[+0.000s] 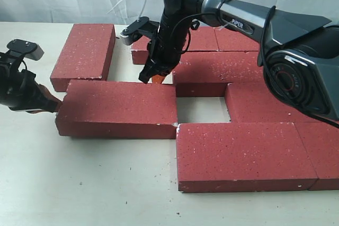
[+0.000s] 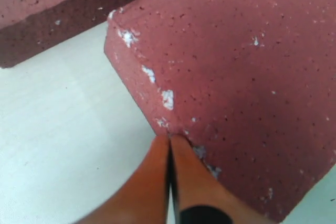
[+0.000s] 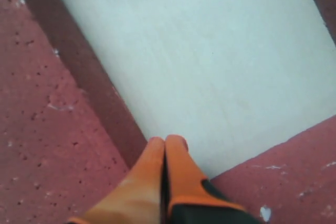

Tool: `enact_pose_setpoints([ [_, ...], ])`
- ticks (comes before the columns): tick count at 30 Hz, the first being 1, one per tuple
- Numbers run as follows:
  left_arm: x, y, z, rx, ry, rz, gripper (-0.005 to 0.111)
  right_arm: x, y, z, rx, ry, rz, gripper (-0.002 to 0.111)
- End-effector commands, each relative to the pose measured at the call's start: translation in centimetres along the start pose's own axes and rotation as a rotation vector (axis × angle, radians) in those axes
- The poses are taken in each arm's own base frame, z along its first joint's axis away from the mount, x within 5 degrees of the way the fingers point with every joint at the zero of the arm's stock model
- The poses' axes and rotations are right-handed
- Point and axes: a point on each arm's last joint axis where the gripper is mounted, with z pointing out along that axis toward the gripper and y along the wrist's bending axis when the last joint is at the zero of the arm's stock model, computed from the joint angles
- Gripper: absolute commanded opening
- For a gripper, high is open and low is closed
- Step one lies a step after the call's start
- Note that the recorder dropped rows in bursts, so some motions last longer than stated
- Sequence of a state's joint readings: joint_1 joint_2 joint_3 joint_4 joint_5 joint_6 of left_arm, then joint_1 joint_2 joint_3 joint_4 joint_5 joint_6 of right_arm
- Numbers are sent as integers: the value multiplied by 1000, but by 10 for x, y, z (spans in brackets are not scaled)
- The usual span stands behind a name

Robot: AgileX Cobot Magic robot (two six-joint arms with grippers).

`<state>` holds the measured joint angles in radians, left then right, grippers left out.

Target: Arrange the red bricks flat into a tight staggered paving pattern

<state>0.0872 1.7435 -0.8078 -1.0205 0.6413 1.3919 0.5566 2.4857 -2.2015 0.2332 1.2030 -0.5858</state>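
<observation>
Several dark-red bricks lie flat on the pale table. One loose brick (image 1: 117, 108) lies at the left of the group, and my left gripper (image 1: 53, 104) is shut with its orange tips against that brick's left end (image 2: 173, 108). My right gripper (image 1: 157, 78) is shut, empty, tips down in the gap at the far edge of the same brick (image 3: 47, 145), next to a laid brick (image 1: 220, 71). A separate brick (image 1: 85, 54) lies angled at the back left. Laid bricks (image 1: 241, 154) form rows on the right, with a square hole (image 1: 203, 109) between them.
Bare table (image 1: 79, 183) runs along the front and left. More laid bricks (image 1: 267, 101) fill the right side. The right arm's dark body (image 1: 296, 46) reaches over the back-right bricks. A pale curtain hangs behind the table.
</observation>
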Motion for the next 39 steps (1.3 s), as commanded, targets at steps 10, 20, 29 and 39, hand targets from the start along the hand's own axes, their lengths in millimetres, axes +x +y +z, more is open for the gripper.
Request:
enact_pose_setpoints([
  [10, 2, -6, -3, 23, 49, 30, 0, -2, 3, -10, 1, -5, -7, -1],
  [20, -2, 5, -3, -107, -8, -8, 0, -1, 0, -14, 48, 15, 12, -1],
  [29, -3, 3, -3, -83, -12, -41, 0, -13, 18, -85, 55, -143, 4, -1],
  [39, 8, 11, 17, -61, 35, -97, 0, -10, 31, -71, 12, -98, 21, -1],
])
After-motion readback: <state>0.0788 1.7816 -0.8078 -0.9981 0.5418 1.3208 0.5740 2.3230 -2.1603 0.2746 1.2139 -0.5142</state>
